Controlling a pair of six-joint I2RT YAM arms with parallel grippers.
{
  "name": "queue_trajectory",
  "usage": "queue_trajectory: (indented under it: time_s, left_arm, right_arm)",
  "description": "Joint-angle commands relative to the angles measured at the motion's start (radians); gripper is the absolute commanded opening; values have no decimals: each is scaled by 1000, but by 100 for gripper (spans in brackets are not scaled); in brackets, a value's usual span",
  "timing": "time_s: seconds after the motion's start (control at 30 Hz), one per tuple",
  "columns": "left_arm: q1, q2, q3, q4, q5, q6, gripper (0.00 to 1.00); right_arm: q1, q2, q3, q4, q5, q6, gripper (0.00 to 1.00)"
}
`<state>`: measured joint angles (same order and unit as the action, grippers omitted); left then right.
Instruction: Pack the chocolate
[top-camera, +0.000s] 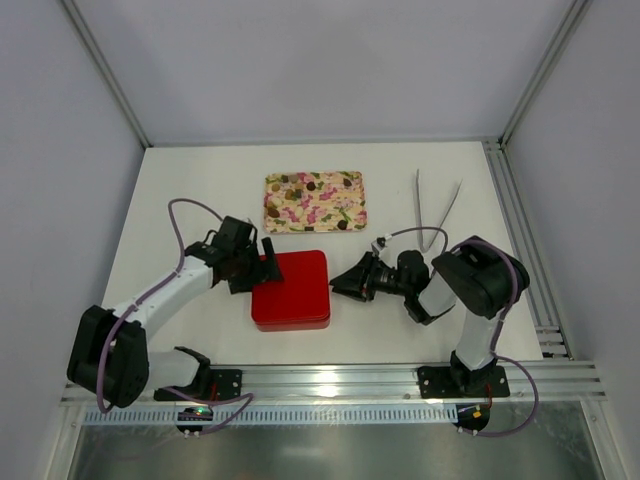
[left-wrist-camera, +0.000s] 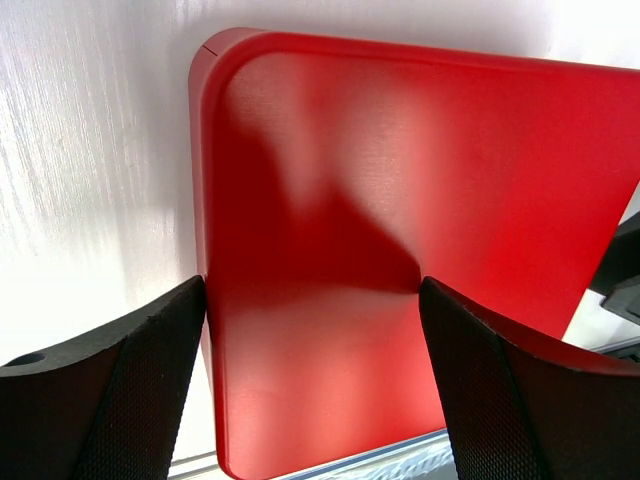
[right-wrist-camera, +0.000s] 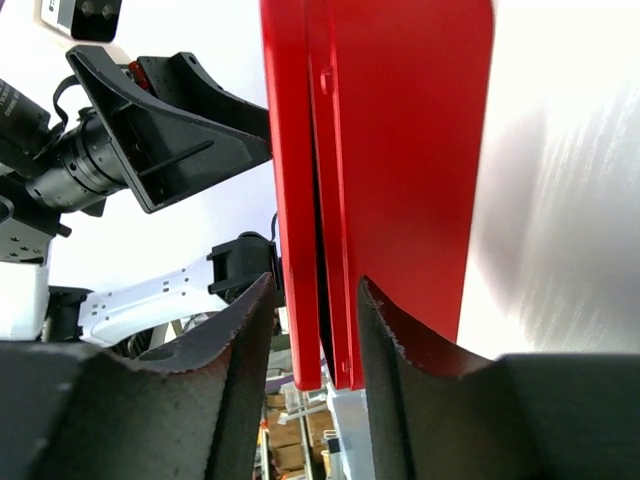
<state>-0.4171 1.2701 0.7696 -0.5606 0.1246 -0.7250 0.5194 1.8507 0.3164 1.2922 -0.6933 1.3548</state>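
Note:
The closed red box (top-camera: 292, 290) lies at the table's middle front. Several small dark brown and tan chocolates (top-camera: 290, 181) sit on the floral tray (top-camera: 330, 205) behind it. My left gripper (top-camera: 266, 266) is at the box's left edge. In the left wrist view its gripper (left-wrist-camera: 312, 370) is open wide above the red lid (left-wrist-camera: 400, 200). My right gripper (top-camera: 346, 281) is at the box's right side. In the right wrist view its gripper (right-wrist-camera: 315, 310) is open and straddles the edge of the red box (right-wrist-camera: 400, 150), where a thin dark gap shows between lid and base.
Metal tongs (top-camera: 436, 212) lie at the back right of the table. A metal rail (top-camera: 330, 378) runs along the near edge by the arm bases. The left arm's wrist camera (right-wrist-camera: 80, 170) shows beyond the box in the right wrist view.

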Motion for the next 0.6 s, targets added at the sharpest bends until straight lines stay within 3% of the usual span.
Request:
queue_trajectory:
  time_s: [0.0, 0.13, 0.37, 0.57]
  left_arm:
    - [-29, 20, 53, -13, -43, 18, 84]
    - [-54, 54, 91, -50, -75, 39, 84]
    - [-104, 97, 131, -91, -117, 59, 83]
    - [-135, 112, 158, -117, -167, 64, 83]
  right_arm:
    - [-4, -68, -4, 7, 21, -75, 43]
    - [-4, -137, 7, -114, 32, -144, 50]
    - [13, -271, 62, -468, 72, -312, 58]
    - [50, -304, 115, -600, 112, -378, 62]
